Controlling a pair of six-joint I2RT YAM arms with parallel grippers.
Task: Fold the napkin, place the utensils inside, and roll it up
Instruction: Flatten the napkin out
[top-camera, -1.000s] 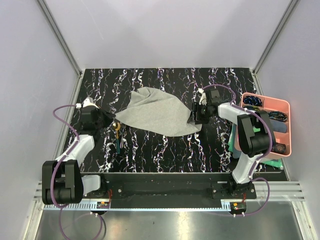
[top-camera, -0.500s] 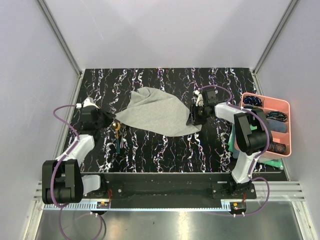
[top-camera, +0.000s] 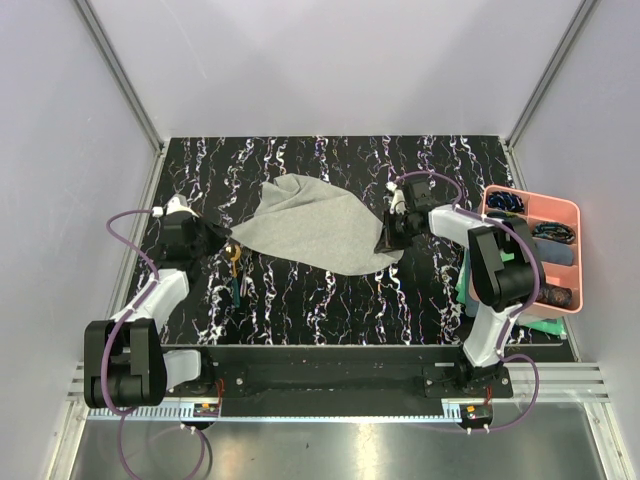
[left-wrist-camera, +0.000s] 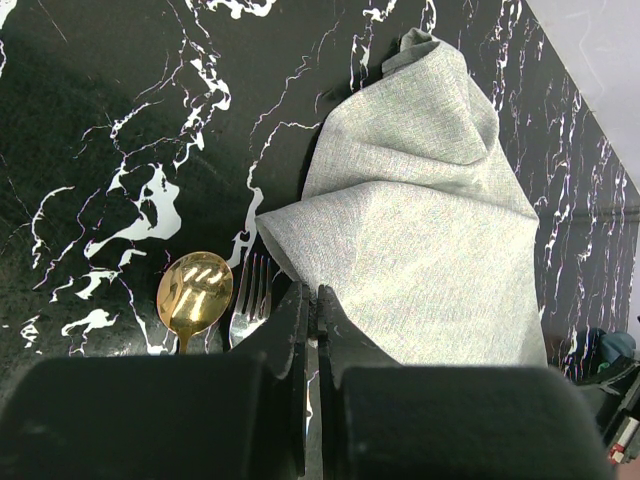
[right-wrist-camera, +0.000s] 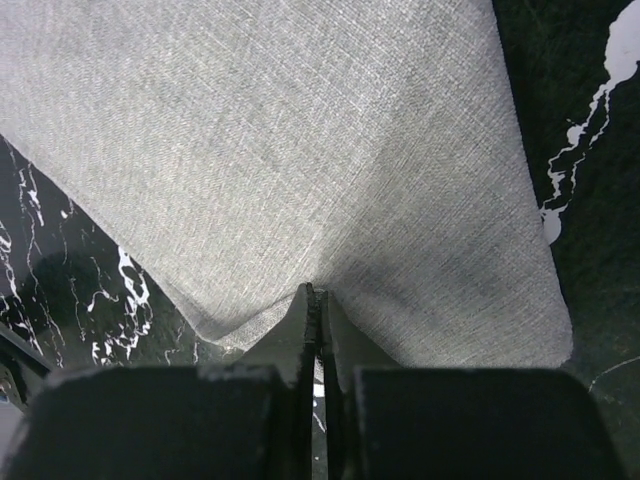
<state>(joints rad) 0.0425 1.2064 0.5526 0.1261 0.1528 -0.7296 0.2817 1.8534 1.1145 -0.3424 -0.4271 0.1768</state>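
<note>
The light grey-green napkin (top-camera: 310, 230) lies rumpled and stretched across the middle of the black marbled table. My left gripper (top-camera: 222, 241) is shut on its left corner, and in the left wrist view the cloth (left-wrist-camera: 420, 230) runs right up into the closed tips of this gripper (left-wrist-camera: 313, 295). My right gripper (top-camera: 388, 240) is shut on the napkin's right edge; the right wrist view shows the fabric (right-wrist-camera: 300, 150) puckering where that gripper (right-wrist-camera: 318, 297) pinches it. The utensils lie beside the left gripper: a gold spoon (left-wrist-camera: 195, 290) and a fork (left-wrist-camera: 250, 300), their handles (top-camera: 236, 278) pointing toward me.
A pink tray (top-camera: 572, 262) with compartments of small dark items stands at the right edge of the table. Folded dark green and teal cloths (top-camera: 545, 328) lie beneath the right arm near the tray. Grey walls enclose the table at the back and sides.
The right gripper's jaws have closed on the napkin's right edge after sliding slightly toward me onto it. The left gripper and the utensils have not moved.
</note>
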